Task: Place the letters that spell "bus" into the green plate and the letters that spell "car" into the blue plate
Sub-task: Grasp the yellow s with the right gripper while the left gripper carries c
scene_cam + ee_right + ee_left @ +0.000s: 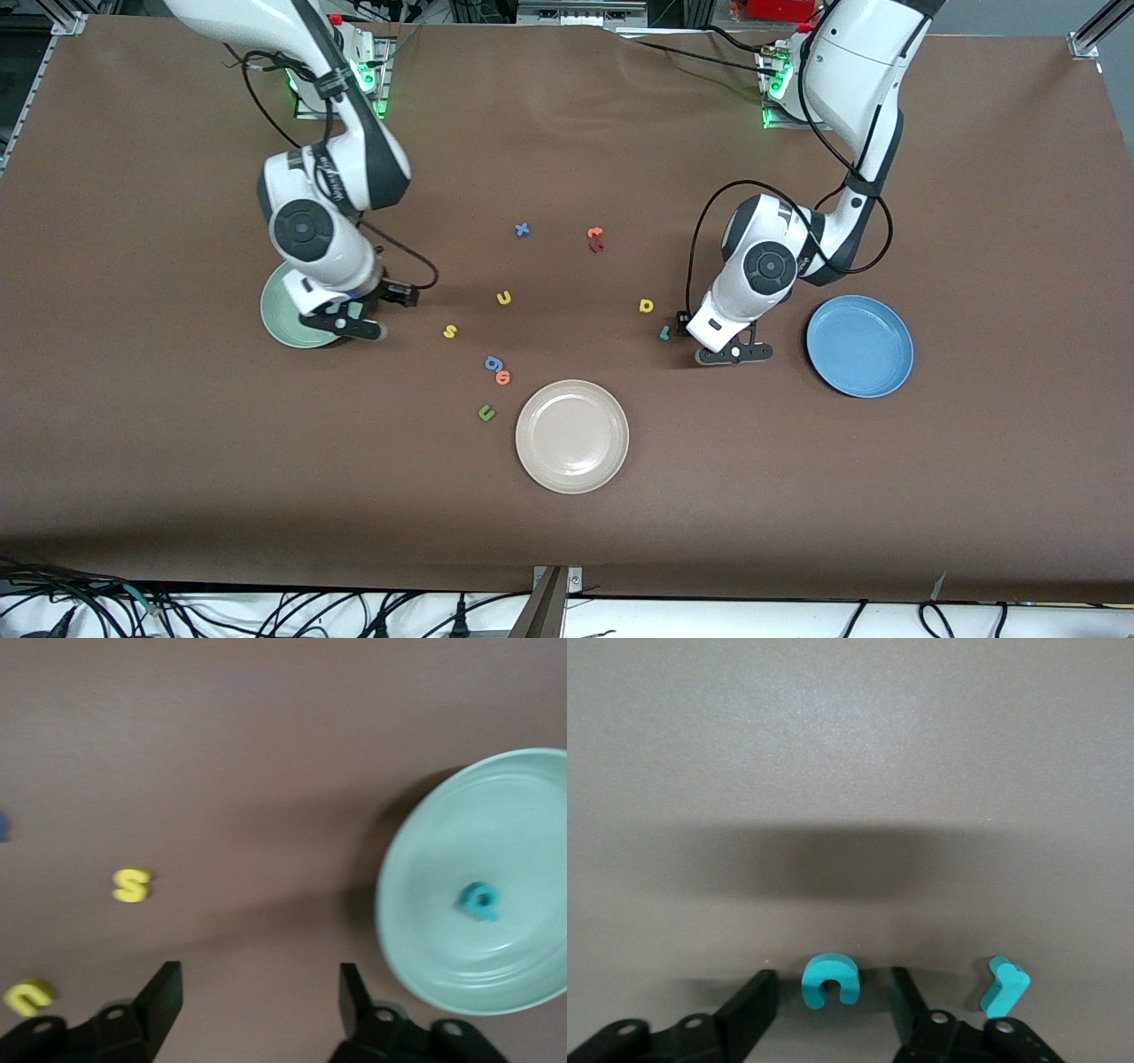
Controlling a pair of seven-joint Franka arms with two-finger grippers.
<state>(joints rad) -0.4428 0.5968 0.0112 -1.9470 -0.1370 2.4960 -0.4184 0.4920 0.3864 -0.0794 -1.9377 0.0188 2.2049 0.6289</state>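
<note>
My left gripper (833, 988) is down at the table beside the blue plate (859, 346). It is open, one finger on each side of the teal c (830, 980) with a gap on both sides. The teal r (1004, 986) lies just outside one finger, and the yellow a (647, 306) lies a little past it. My right gripper (261, 979) is open with nothing in it, at the edge of the green plate (523, 815). The teal b (478, 901) lies in that plate. The yellow s (450, 332) and yellow u (503, 298) lie on the table toward the middle.
A beige-white plate (571, 436) stands nearest the front camera. A blue g (493, 362), an orange o (503, 377) and a green u (485, 412) lie beside it. A blue x (522, 229) and an orange t (595, 234) lie nearer the bases.
</note>
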